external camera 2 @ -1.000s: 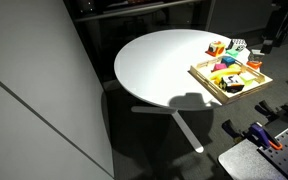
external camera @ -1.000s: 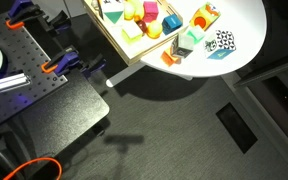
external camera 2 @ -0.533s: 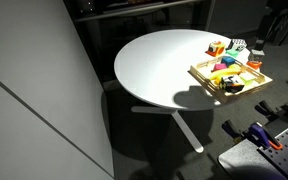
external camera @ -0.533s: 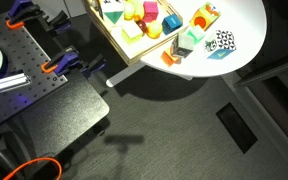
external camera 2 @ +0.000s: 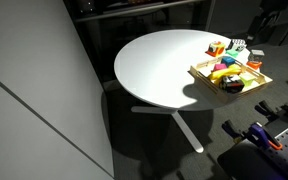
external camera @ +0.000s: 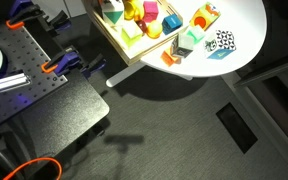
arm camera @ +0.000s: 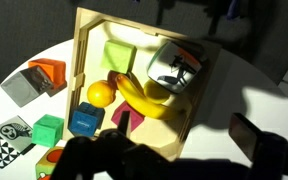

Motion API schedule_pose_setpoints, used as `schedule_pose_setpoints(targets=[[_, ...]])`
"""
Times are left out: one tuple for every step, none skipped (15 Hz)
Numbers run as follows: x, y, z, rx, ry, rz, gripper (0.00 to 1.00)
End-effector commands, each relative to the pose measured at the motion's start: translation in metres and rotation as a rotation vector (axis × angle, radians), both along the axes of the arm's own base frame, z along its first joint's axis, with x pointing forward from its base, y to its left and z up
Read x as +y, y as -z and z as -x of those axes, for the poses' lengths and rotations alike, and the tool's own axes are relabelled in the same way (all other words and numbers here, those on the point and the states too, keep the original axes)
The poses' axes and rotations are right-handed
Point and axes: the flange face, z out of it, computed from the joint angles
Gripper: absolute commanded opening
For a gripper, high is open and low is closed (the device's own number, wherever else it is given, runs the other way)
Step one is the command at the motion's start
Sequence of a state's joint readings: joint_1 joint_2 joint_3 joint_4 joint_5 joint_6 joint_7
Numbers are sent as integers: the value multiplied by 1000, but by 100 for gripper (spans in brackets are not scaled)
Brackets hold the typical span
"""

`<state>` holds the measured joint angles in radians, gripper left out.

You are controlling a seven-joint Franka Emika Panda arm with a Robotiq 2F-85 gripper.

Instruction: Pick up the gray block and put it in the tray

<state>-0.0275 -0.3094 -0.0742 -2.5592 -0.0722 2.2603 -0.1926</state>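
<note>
Wrist view | gray block [arm camera: 22,88] lies left of tray [arm camera: 81,70], not yet lifted | my claw [arm camera: 179,152] is in shadow, its opening unclear | whole task remains

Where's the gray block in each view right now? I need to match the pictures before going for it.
Wrist view: the gray block lies at the left edge, outside the tray, beside an orange piece.
Exterior view: probably by the orange piece, right of the tray; too small to tell apart.
Exterior view: not distinguishable among the pieces behind the tray.
Shared landmark: the patterned block.
</note>
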Motion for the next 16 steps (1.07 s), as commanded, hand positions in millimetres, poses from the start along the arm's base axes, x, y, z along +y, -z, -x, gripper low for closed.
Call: schedule_pose_setpoints(targets=[[-33, 8, -25, -39, 6, 11, 100], [-43, 12, -30, -42, 24, 10, 100], [-55, 18, -34, -39, 45, 7, 100], [-66, 22, -38, -33, 67, 8, 100], [-78, 27, -41, -22, 92, 4, 100], [-89, 31, -45, -11, 116, 3, 100], [-99, 35, -48, 0, 136, -3, 100], [-109, 38, -51, 7, 156, -1, 100], [-117, 40, -54, 13, 170, 1, 100], [-125, 41, -57, 14, 181, 1, 100], [-131, 42, -59, 16, 191, 5, 100], [-137, 42, -61, 17, 200, 8, 100], [-140, 40, -62, 16, 203, 14, 100], [-130, 46, -54, 11, 202, 17, 100], [-133, 46, -56, 10, 207, 19, 100], [-135, 46, -58, 10, 209, 20, 100]])
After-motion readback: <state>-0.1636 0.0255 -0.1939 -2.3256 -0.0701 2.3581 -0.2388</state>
